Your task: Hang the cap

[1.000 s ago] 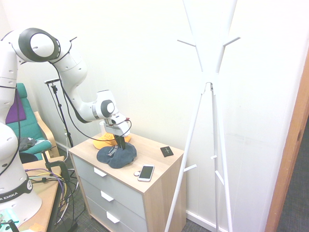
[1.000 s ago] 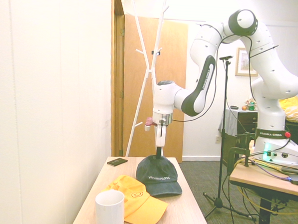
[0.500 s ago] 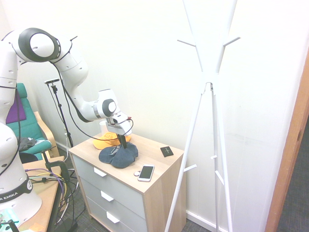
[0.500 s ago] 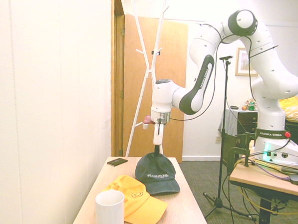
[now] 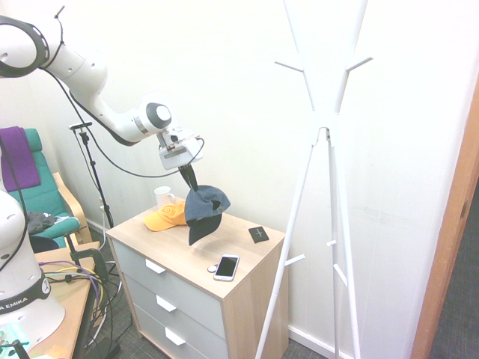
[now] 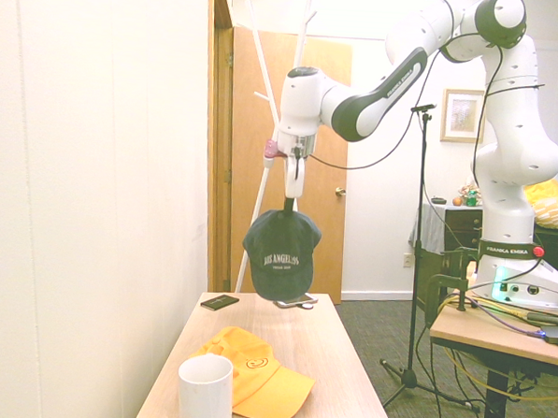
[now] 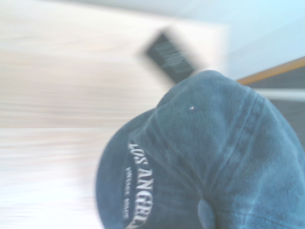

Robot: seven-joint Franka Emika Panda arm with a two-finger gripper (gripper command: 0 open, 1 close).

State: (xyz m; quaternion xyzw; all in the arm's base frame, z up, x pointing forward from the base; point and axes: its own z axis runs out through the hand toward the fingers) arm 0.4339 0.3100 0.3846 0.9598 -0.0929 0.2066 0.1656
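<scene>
The gripper [image 5: 185,175], jaws clamped on the cap [image 5: 203,213], holds it clear of the dresser top [image 5: 239,254]; hanging on the coat stand [image 5: 323,134] remains.

The fingers [image 5: 185,176] are closed on the top edge of the navy cap [image 5: 203,212], which hangs clear above the counter [image 5: 236,280] (a light-wood chest with grey drawers), brim downward. On the counter an orange-yellow cap [image 5: 165,218] lies beside a white mug [image 5: 163,197] at the back, a small black square item [image 5: 258,234] sits near the far edge, and a phone [image 5: 227,267] lies near the front edge with a small round object [image 5: 212,268] just beside it. A white coat stand [image 5: 320,142] rises to the right of the chest, well apart from the cap.
</scene>
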